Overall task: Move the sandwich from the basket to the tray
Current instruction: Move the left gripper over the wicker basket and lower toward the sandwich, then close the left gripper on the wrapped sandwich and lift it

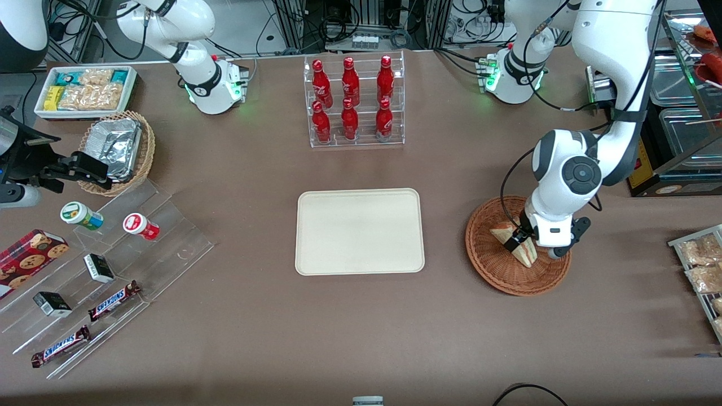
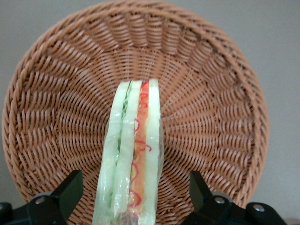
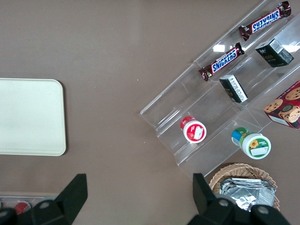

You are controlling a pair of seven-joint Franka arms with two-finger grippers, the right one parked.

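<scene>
The sandwich [image 1: 525, 255], a pale wedge with red, orange and green filling, stands on edge in the reddish-brown wicker basket [image 1: 492, 269] toward the working arm's end of the table. My left gripper [image 1: 523, 241] is above the basket, open. Its fingers are still above the sandwich. In the left wrist view the sandwich [image 2: 133, 140] runs between the two dark fingertips [image 2: 72, 185] of the gripper [image 2: 134, 178], over the basket's weave [image 2: 211, 93]. The cream-white tray [image 1: 359, 231] lies empty at the table's middle, beside the basket. It also shows in the right wrist view [image 3: 28, 117].
A clear rack of red bottles [image 1: 354, 101] stands farther from the front camera than the tray. Toward the parked arm's end are a clear stepped stand with snacks [image 1: 107, 270], a tan basket of foil containers [image 1: 118, 149] and a white snack box [image 1: 84, 90]. Steel pans [image 1: 679, 84] stand near the working arm.
</scene>
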